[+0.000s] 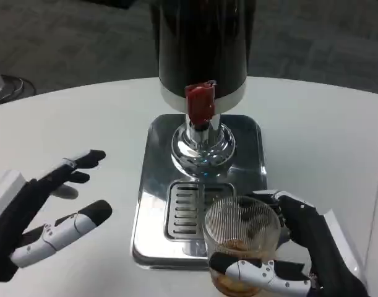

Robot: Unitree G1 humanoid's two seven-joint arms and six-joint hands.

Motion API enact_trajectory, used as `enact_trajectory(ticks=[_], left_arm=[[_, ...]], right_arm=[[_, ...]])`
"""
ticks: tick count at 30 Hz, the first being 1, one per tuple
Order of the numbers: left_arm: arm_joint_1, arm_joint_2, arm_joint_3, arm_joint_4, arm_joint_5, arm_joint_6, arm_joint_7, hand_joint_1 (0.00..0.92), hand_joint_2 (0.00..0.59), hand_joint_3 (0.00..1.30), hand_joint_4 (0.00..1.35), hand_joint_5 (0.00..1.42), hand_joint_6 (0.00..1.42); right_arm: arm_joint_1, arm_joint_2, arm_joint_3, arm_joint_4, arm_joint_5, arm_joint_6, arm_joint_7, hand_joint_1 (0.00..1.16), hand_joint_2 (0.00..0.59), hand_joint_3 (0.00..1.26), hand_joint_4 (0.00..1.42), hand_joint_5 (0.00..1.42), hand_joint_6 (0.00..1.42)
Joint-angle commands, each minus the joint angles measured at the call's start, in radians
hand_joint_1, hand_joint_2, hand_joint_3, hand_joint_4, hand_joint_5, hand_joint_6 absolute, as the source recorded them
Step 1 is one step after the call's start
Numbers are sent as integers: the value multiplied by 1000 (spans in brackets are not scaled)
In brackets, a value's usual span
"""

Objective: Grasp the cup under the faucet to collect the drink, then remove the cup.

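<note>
Head view: the right hand (300, 253) wrapped its fingers (257, 272) around the ribbed cup (241, 238) — held at the drip tray's (158, 185) front edge, short of the faucet (201, 105), so nothing could pour yet. Left hand (46, 213) waited, fingers spread — holding nothing.

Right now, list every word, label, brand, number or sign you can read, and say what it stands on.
None can be read. The black dispenser, its red tap handle, the chrome drip tray, the ribbed glass cup and the white table show no legible text.
</note>
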Motion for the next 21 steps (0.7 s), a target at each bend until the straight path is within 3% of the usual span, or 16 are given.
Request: enact_trajectory(ticks=[1,14,21], left_arm=[[39,-3,-26,-23,31,16,1,0,113,197,159,223,336],[63,11,-115,-99,130,44,-17,0,113,177,110,167,295],[84,17,-135,-124,166,36,-13,0,107,169,85,149,279]], right_arm=[[-3,14,14,-37,3,-13,-2,1037,132,1018,1129,1147,810],[-25,13,17,-83,9,-23,16,1045,133,1018,1129,1147,801],[-45,-13,10,-121,10,-24,56,1045,133,1018,1129,1147,801]])
